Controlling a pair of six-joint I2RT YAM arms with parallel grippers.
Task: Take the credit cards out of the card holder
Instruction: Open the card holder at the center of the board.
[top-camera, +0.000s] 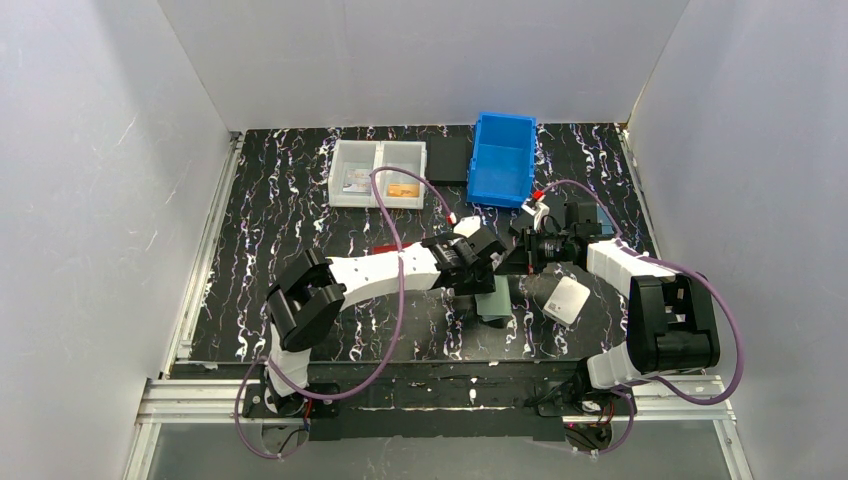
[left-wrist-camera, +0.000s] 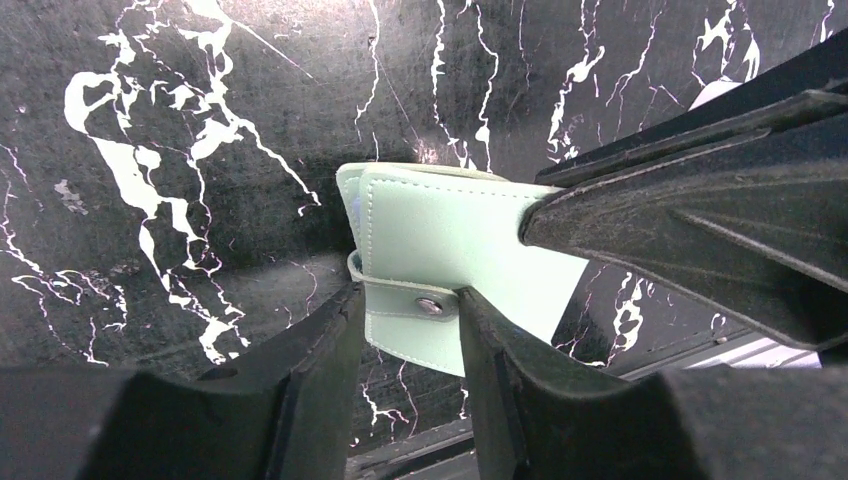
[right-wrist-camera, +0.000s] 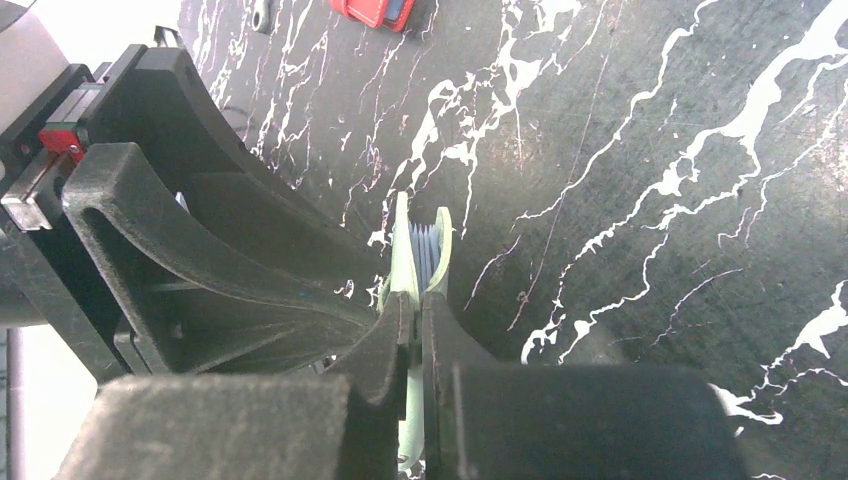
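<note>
The sage-green card holder (left-wrist-camera: 450, 225) is folded, its snap tab (left-wrist-camera: 405, 300) fastened. It also shows in the top view (top-camera: 493, 303) between both arms. My right gripper (right-wrist-camera: 415, 300) is shut on one flap of it, edge on. Grey-blue card edges (right-wrist-camera: 425, 248) show between the two flaps. My left gripper (left-wrist-camera: 405, 295) is partly open, its fingers (left-wrist-camera: 500, 380) straddling the snap tab and touching its two ends. The right gripper's fingers (left-wrist-camera: 650, 215) clamp the holder from the right in the left wrist view.
A white wallet (top-camera: 567, 298) lies right of the holder. A red wallet (top-camera: 385, 247) lies behind the left arm and shows in the right wrist view (right-wrist-camera: 375, 10). A clear divided tray (top-camera: 378, 190) holding cards, a black square pad (top-camera: 447, 158) and a blue bin (top-camera: 502, 158) stand at the back.
</note>
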